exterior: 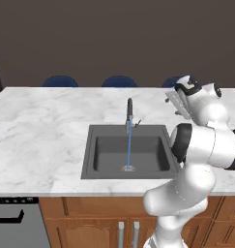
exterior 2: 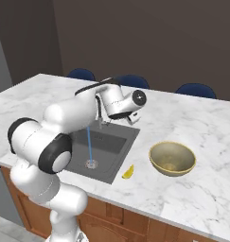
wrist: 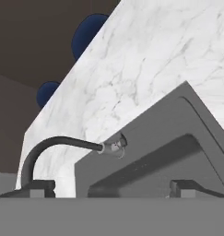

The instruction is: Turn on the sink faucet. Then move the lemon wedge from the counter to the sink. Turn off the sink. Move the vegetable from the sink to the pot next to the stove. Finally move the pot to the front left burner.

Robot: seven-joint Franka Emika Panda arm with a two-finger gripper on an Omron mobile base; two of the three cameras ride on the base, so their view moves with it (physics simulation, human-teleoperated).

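Marble desk (exterior 2: pixel 192 127) spans the room. Sink (exterior: pixel 109 157) is recessed mid-desk; faucet (exterior: pixel 129 112) is at its back rim with a blue stream running to the drain. Tan bowl (exterior 2: pixel 172 158) sits right of the sink. Lemon wedge (exterior 2: pixel 128 172) lies on the desk between sink edge and bowl. Fingers (wrist: pixel 111 188) spread wide, empty, above the sink near the faucet.
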